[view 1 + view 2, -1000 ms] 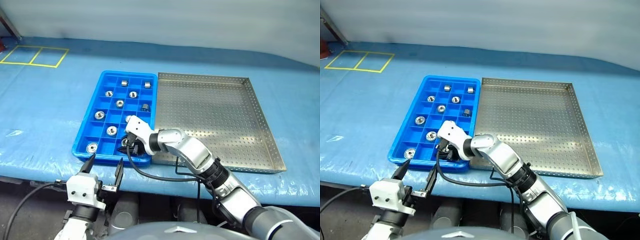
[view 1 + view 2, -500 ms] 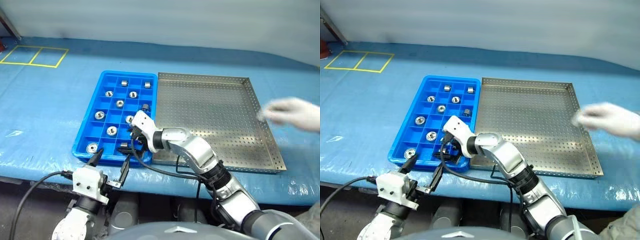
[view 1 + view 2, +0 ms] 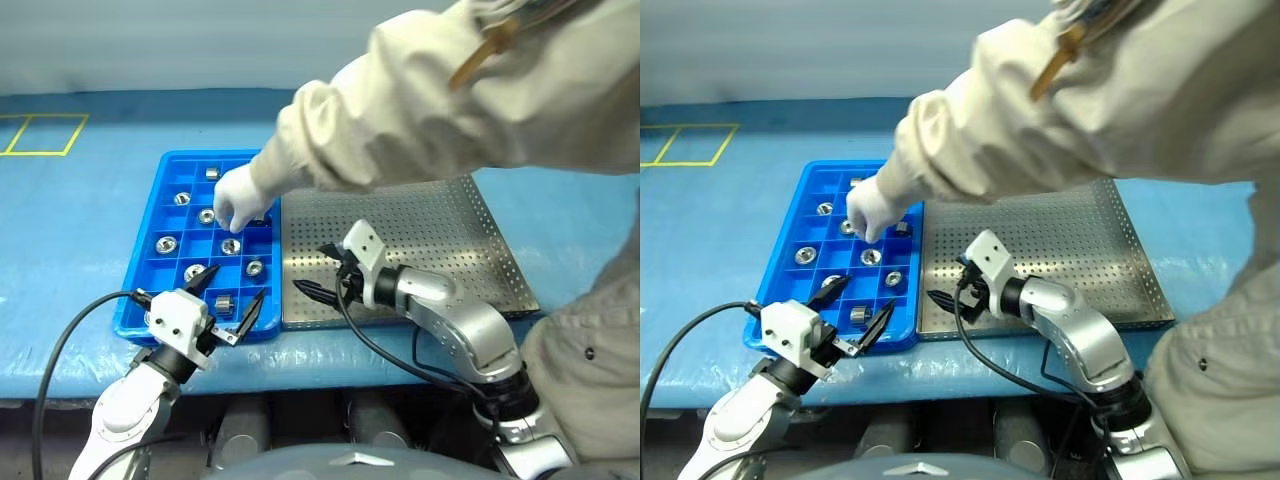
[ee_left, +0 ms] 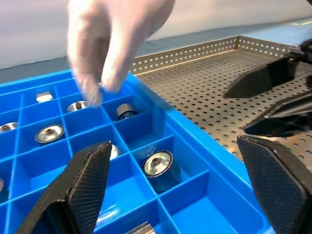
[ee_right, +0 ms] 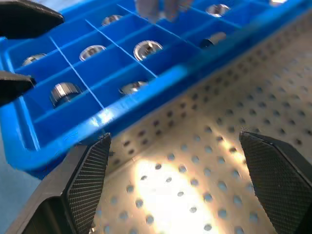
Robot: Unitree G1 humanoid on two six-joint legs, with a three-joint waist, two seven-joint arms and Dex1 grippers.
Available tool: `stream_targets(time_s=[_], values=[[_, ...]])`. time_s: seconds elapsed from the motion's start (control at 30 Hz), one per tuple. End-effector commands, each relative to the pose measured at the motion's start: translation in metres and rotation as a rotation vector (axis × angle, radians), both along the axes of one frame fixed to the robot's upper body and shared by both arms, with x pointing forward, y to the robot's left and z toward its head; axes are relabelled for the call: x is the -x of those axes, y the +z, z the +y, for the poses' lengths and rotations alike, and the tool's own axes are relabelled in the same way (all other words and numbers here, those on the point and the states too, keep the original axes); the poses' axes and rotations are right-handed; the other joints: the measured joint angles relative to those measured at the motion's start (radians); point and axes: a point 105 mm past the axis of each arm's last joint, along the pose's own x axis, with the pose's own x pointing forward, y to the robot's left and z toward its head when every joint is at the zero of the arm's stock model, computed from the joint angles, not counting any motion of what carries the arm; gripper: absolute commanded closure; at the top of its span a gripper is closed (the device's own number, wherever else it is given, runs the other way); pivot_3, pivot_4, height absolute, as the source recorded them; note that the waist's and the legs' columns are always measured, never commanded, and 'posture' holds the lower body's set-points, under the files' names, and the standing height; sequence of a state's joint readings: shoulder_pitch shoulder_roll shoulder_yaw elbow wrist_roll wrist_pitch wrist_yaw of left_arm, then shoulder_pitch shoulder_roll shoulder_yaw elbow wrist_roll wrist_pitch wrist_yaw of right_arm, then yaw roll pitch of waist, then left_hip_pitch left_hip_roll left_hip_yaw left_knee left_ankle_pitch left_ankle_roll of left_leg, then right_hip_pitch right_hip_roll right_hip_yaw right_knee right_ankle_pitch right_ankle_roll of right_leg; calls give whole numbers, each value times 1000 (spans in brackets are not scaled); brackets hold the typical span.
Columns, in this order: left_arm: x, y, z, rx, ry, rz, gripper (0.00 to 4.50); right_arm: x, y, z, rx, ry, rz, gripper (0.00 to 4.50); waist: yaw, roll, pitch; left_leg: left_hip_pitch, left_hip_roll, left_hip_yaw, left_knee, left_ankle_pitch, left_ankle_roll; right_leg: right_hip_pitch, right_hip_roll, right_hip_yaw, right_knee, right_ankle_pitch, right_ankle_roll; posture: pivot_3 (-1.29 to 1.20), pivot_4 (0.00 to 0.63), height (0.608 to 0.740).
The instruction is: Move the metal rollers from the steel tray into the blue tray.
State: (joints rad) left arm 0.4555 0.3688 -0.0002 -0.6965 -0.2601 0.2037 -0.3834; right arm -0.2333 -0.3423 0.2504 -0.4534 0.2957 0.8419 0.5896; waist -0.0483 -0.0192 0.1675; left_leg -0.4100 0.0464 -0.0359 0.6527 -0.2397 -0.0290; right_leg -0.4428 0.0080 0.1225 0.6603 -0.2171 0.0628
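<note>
shiny silver metal rollers are seen in a glossy blue plastic tray. a perforated steel tray with a dull sheen is shown beside it. matt cream cloth is worn as a person's sleeve, with a smooth white glove.

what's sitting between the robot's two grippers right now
The blue tray's near right corner, with one metal roller in its compartment, lies between the open left gripper and open right gripper, seen from the head.

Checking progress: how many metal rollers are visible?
9 metal rollers, all in blue tray compartments; none on the steel tray. The person's hand and left gripper may hide more.
</note>
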Motion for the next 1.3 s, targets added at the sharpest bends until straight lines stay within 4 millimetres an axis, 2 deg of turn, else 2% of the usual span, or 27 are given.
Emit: stream_targets(time_s=[0.03,0.27,1.3], values=[[-3,3,-6,10,-53,-1,0,1,15,-5,-33,-43,-50,43,-17,0,0,0,0,0,1,0,0,0,0,0,1,0,0,-46,150,740],[-5,3,-7,8,-78,3,0,-1,14,-8,-39,-83,-45,43,-47,0,0,0,0,0,2,0,0,1,0,0,2,1,1,-48,150,740],[-1,1,-5,7,-62,9,0,-1,13,-4,-41,-70,-42,43,-44,0,0,0,0,0,2,0,0,1,0,1,2,1,2,-23,150,740]])
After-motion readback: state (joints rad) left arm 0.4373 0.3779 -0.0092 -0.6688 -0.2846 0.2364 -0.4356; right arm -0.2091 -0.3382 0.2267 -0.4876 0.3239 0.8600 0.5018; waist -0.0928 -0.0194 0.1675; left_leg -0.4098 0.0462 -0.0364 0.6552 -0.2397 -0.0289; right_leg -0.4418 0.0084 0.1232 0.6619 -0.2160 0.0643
